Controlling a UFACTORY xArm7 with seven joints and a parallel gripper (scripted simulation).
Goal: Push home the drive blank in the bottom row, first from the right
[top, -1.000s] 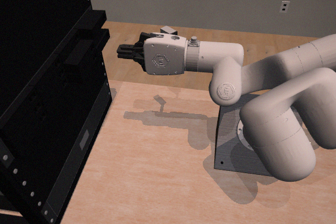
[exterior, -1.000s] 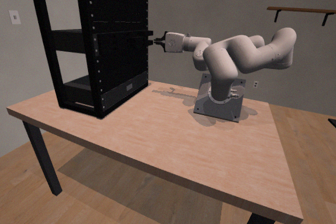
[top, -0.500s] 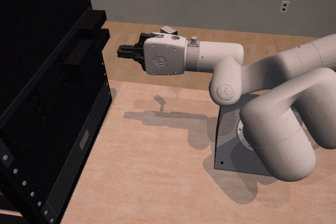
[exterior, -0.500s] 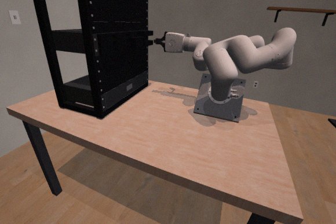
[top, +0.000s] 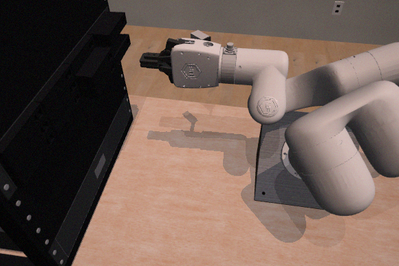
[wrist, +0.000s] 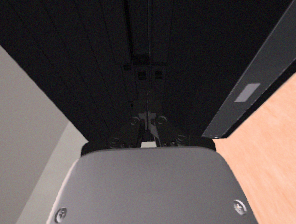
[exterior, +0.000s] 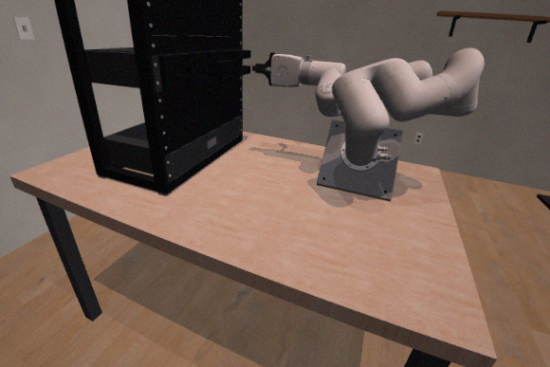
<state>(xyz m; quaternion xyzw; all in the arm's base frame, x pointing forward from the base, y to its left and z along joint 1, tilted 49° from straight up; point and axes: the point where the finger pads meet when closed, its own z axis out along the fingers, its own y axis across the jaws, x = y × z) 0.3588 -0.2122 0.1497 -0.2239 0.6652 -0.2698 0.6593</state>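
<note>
The black rack (exterior: pixel 156 72) stands at the table's left end, its dark front facing my arm. Two drive blanks stick out of the front at its far edge, an upper one (exterior: pixel 244 54) and a lower one (exterior: pixel 246 68); they also show in the top view, upper (top: pixel 113 21) and lower (top: pixel 120 43). My gripper (top: pixel 142 60) is shut and empty, held level and pointing at the front, a short gap from the lower blank. It also shows in the exterior view (exterior: pixel 256 67). In the wrist view the shut fingers (wrist: pixel 146 107) point at a dark blank face (wrist: pixel 142 75). The other blanks are too dark to tell apart.
A bottom rack panel with a grey label (top: pixel 100 165) sits below the chassis. My arm's grey base plate (exterior: pixel 360 167) is bolted to the table right of the rack. A wall shelf (exterior: pixel 493 17) hangs far behind.
</note>
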